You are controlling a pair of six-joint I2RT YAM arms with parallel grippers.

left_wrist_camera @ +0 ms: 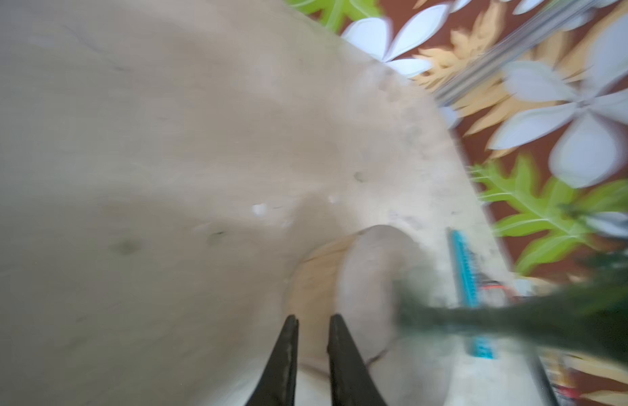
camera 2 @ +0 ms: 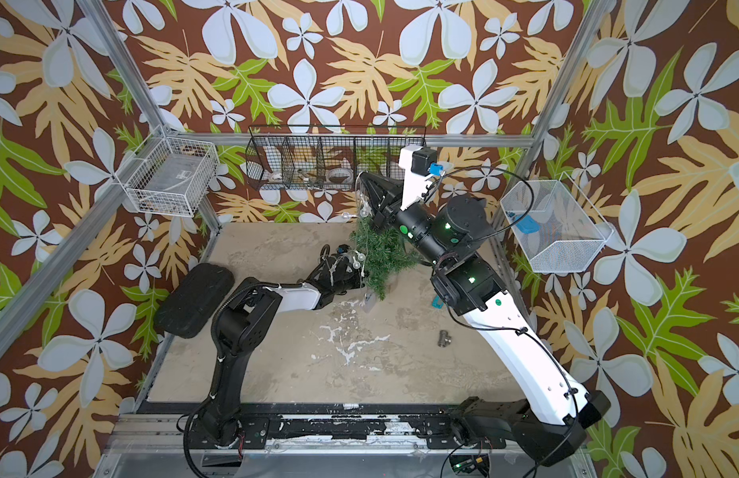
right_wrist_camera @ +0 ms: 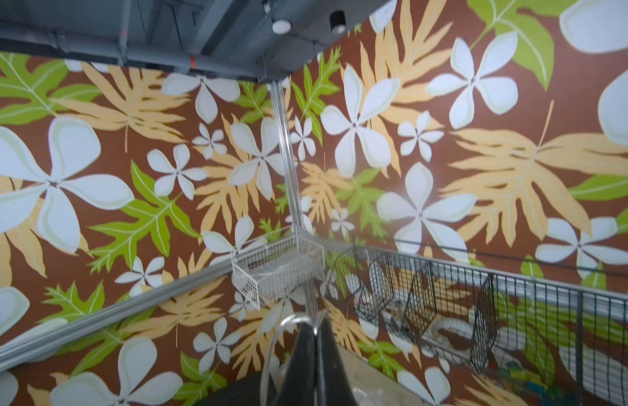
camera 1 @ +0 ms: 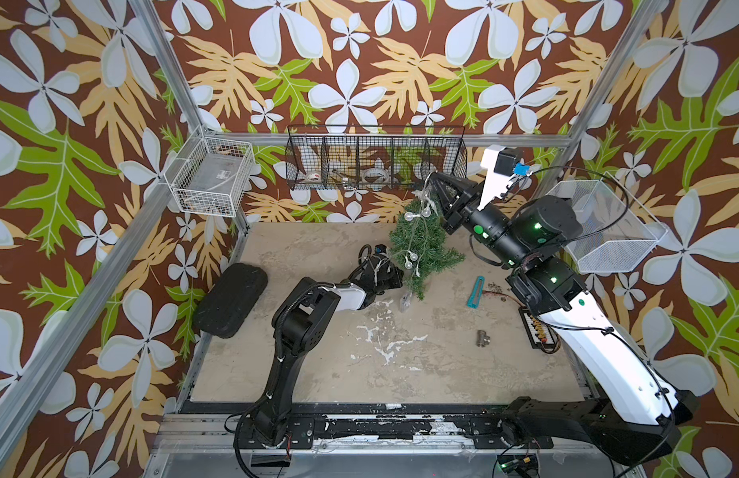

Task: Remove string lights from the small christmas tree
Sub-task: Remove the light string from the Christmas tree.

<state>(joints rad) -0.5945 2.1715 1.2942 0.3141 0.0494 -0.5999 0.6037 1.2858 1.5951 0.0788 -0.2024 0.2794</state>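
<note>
Noted: right gripper (camera 1: 430,176), upper centre in a top view, jaws closed on the thin silvery wire of the clear-bulb string lights (camera 1: 417,214). The strand runs down over the small dark-green bristly christmas tree (camera 1: 425,248), tilted mid-frame above the bench (camera 1: 318,351). Left gripper (left_wrist_camera: 312,321): jaws narrow at the tan wooden base (left_wrist_camera: 316,277); blur hides any clamp. Judged partway: bulbs still drape the branches.

Left arm (camera 1: 301,318) low, reaching forward; left gripper (left_wrist_camera: 313,319) jaws narrowly apart. Right arm (camera 1: 587,327) raised high; right gripper (right_wrist_camera: 314,317) jaws pressed together.
</note>
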